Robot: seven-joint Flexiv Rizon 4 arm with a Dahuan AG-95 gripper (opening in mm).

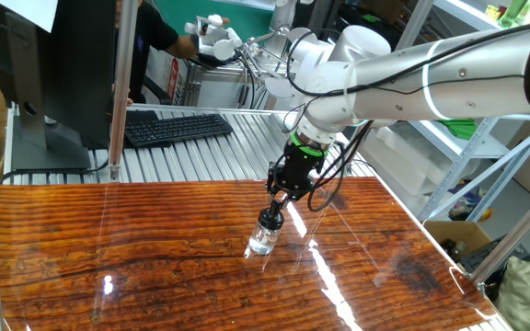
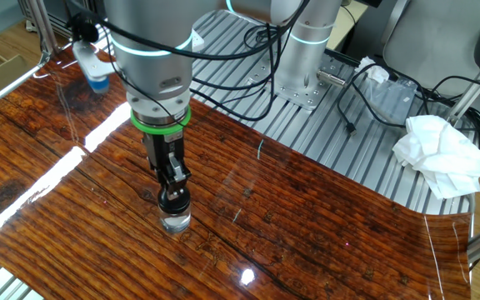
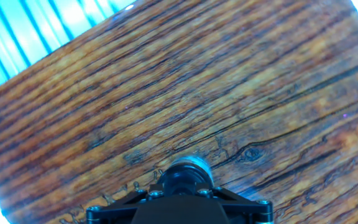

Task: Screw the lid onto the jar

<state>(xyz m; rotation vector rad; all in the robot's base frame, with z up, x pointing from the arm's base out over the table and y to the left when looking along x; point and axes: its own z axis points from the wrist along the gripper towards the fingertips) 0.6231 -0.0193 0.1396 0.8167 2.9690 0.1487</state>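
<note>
On the left of one fixed view a dark monitor [image 1: 72, 64] stands behind a black keyboard [image 1: 178, 127] on the ribbed metal surface [image 1: 210, 152], beyond the glossy wooden table [image 1: 109, 248]. Near the middle of that table the small clear jar [image 1: 263, 241] stands upright on the wood, with the dark lid [image 1: 271, 219] sitting on its mouth. The gripper [image 1: 275, 210] points straight down onto it, its fingers pinching the lid from both sides. To the right the white arm [image 1: 412, 74] reaches in across the shelving. In the other fixed view a white part with a blue end hangs beside the arm, the jar [image 2: 176, 221] stands below the gripper [image 2: 174, 197] left of centre, and crumpled white paper [image 2: 440, 154] rests on the metal surface at the right. The hand view shows the lid [image 3: 185, 177] seen from above between the fingers, bare wood all round it.
</note>
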